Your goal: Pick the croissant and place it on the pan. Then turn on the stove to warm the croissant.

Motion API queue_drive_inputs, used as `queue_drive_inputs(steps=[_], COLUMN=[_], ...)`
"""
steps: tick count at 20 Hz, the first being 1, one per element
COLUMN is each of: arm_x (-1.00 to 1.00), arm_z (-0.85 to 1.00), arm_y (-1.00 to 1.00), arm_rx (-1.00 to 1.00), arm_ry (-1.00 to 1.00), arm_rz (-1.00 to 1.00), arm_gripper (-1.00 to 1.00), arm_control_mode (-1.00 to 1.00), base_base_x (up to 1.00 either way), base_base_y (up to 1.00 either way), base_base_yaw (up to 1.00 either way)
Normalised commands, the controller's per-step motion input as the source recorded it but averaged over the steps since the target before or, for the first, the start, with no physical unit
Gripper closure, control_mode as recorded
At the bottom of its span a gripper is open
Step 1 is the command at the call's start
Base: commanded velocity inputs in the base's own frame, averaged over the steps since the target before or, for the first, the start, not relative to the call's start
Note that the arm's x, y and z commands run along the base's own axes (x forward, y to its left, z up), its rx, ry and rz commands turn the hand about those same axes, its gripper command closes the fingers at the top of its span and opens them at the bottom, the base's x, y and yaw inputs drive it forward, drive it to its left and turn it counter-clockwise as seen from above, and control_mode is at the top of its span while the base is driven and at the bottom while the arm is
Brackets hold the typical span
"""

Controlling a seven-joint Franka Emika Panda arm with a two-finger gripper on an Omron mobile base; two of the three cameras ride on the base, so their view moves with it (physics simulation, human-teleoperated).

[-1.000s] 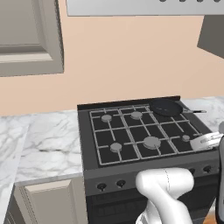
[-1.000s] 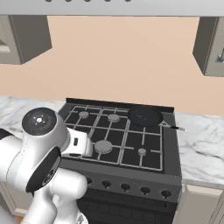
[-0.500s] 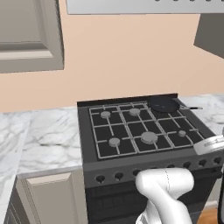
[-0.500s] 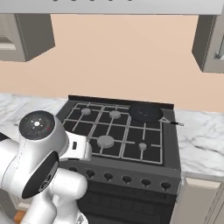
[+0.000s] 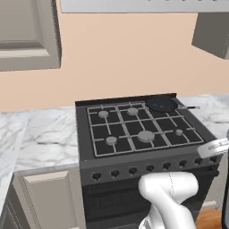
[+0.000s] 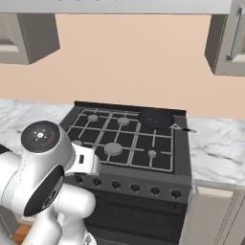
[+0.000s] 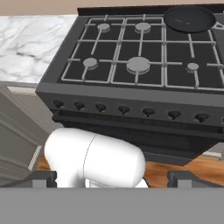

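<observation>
1. Marble counter [image 5: 44, 138] runs on both sides of the stove [image 5: 143, 134], under a peach wall and grey cabinets.
2. On the stove's back right burner sits the pan [image 5: 162, 103], its thin handle pointing right over the stove's edge; it lies flat on the grate.
3. From the right base camera the pan [image 6: 155, 118] looks bare inside, with nothing on its black bottom; I cannot make out the croissant anywhere near the stove.
4. Five other grey burner caps show on the stove: two at the back left of the pan and, in front, a large middle one flanked by smaller ones.
5. Black knobs [image 6: 135, 187] line the stove's front, with the oven door below them.
6. The hand camera looks down from above, in front of the stove, at the pan [image 7: 189, 18] and the knobs [image 7: 148, 112], and adds a strip of wood floor [image 7: 192, 166] under the stove.
7. The gripper [image 7: 112, 178] is well short of the stove front; its fingers [image 7: 41, 178] stand spread wide apart, holding nothing.
</observation>
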Motion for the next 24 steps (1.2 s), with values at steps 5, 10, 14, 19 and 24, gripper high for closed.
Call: queue_drive_inputs(steps=[5,10,14,19,24], arm_x=[0.0,0.0,0.0,0.0,0.0], arm_z=[0.0,0.0,0.0,0.0,0.0], arm_y=[0.0,0.0,0.0,0.0,0.0], arm_rx=[0.0,0.0,0.0,0.0,0.0], arm_ry=[0.0,0.0,0.0,0.0,0.0], arm_rz=[0.0,0.0,0.0,0.0,0.0], arm_gripper=[-1.0,-1.0,-1.0,-1.0,-1.0], arm_control_mode=[1.0,1.0,1.0,1.0,1.0], base_base_x=[-0.5,-0.49,-0.46,-0.35,-0.15], base_base_y=[-0.24,-0.13,-0.1,-0.2,-0.31], base_base_yaw=[0.0,0.0,0.0,0.0,-0.04])
